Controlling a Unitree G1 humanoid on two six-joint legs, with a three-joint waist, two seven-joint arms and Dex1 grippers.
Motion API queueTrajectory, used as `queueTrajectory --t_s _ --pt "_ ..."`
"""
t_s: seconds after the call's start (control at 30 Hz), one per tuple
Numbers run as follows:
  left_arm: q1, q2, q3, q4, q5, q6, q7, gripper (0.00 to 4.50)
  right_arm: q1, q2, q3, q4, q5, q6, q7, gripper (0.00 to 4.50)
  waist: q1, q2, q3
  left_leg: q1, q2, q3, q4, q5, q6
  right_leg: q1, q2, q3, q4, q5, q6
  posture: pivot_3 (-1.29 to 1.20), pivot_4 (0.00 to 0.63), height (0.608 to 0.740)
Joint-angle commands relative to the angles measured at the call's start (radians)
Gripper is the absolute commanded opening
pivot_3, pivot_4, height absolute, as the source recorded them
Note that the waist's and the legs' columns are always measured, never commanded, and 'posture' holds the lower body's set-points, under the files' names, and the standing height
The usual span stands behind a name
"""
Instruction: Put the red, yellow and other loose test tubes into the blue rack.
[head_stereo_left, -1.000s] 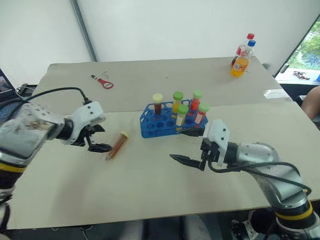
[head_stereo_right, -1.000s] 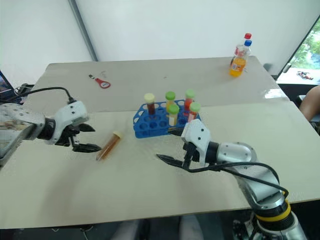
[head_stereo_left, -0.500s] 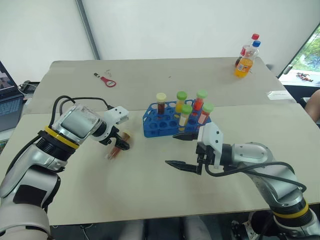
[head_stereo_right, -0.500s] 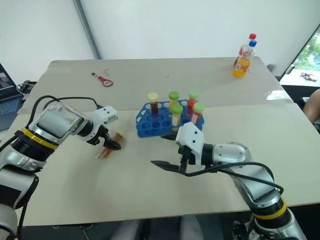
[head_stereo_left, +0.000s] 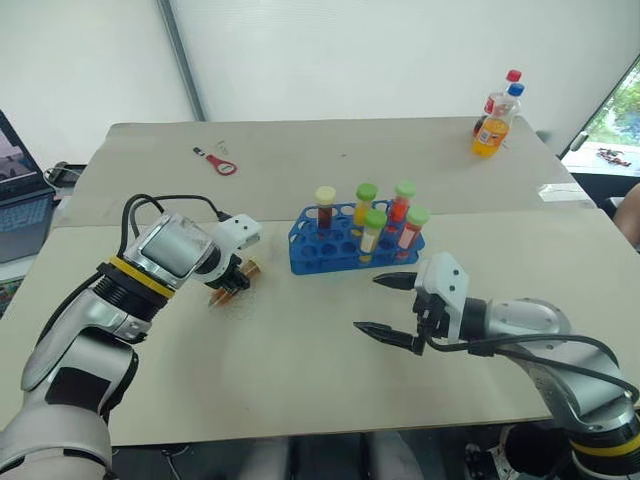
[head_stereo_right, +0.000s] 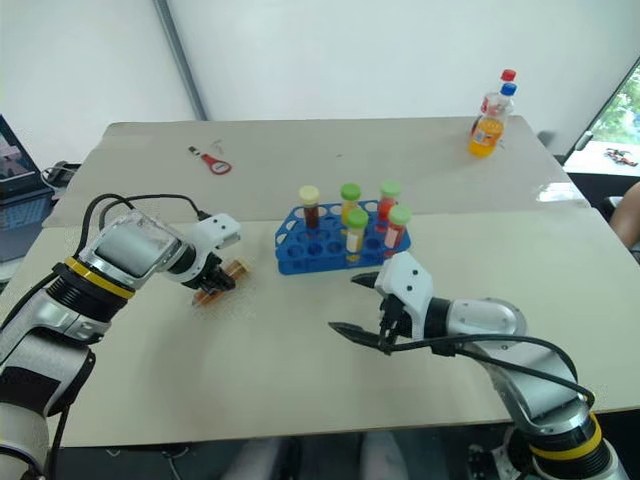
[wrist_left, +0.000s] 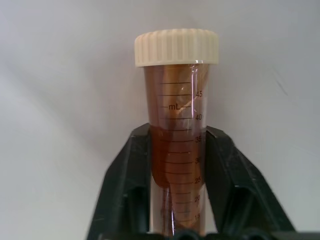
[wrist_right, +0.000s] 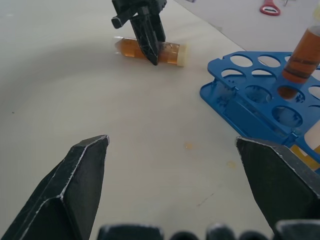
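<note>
Item one: my left hand (wrist_left: 175, 200), closed on the loose amber test tube (wrist_left: 176, 145), cream cap. The tube lies flat on the worktop (head_stereo_left: 300, 350), just left of the blue rack (head_stereo_left: 345, 245).

Item two: the rack holds five capped tubes upright, one cream-capped, four green-capped.

Item three: my right hand (head_stereo_left: 388, 306), fingers spread wide and gripping nothing, hovers near the rack's front right corner.

Item four: two drink bottles (head_stereo_left: 495, 112) at the far right corner; a red opener (head_stereo_left: 218, 163) far left.
</note>
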Motion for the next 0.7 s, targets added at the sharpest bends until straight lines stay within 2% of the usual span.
queueTrajectory --t_s 0.03,0.13,0.27,0.47,0.57,0.7 --pt "0.032 -0.007 0.011 0.007 0.007 -0.064 -0.005 0.86 0.005 -0.018 -0.057 -0.062 0.045 0.038 -0.014 4.50 0.004 0.000 0.000 0.000 0.000 0.000 0.000 0.000 0.000 0.000 0.000 0.000 0.000 0.000 0.000 0.00 0.150 0.740" --pt "0.031 0.023 0.044 -0.005 0.017 -0.167 -0.038 0.86 0.007 -0.029 -0.090 -0.078 0.076 0.070 -0.021 4.50 0.006 0.000 0.000 0.001 0.000 0.000 0.000 0.000 -0.001 0.001 0.000 0.000 0.001 0.000 0.000 0.00 0.150 0.740" --pt "0.029 0.052 0.104 -0.007 0.005 -0.209 -0.076 0.86 0.008 -0.055 -0.114 -0.075 0.083 0.071 -0.011 4.50 0.006 0.000 0.000 -0.001 0.000 0.000 0.001 0.001 -0.001 -0.001 0.000 0.000 0.001 0.000 0.000 0.00 0.150 0.740" --pt "0.033 0.088 0.254 -0.074 -0.076 -0.360 -0.188 0.86 0.004 -0.083 -0.163 -0.065 0.096 0.038 0.014 4.50 0.000 -0.001 0.000 -0.003 0.000 0.000 0.001 0.000 -0.001 -0.003 0.000 0.000 0.001 0.000 0.000 0.00 0.150 0.740" --pt "0.025 0.052 0.366 -0.051 -0.120 -0.451 -0.182 0.86 -0.006 -0.089 -0.179 -0.060 0.089 -0.001 0.024 4.50 0.000 -0.001 0.000 -0.004 0.000 0.000 0.001 0.000 0.000 -0.003 0.000 -0.001 -0.001 0.000 0.000 0.00 0.150 0.740" --pt "0.075 -0.037 0.497 -0.125 -0.242 -0.447 -0.177 0.86 0.003 -0.057 -0.186 -0.068 0.038 -0.090 -0.012 4.50 0.000 -0.001 0.000 -0.003 0.001 0.000 0.001 0.000 0.000 -0.002 0.000 -0.001 -0.001 0.000 0.000 0.00 0.150 0.740"
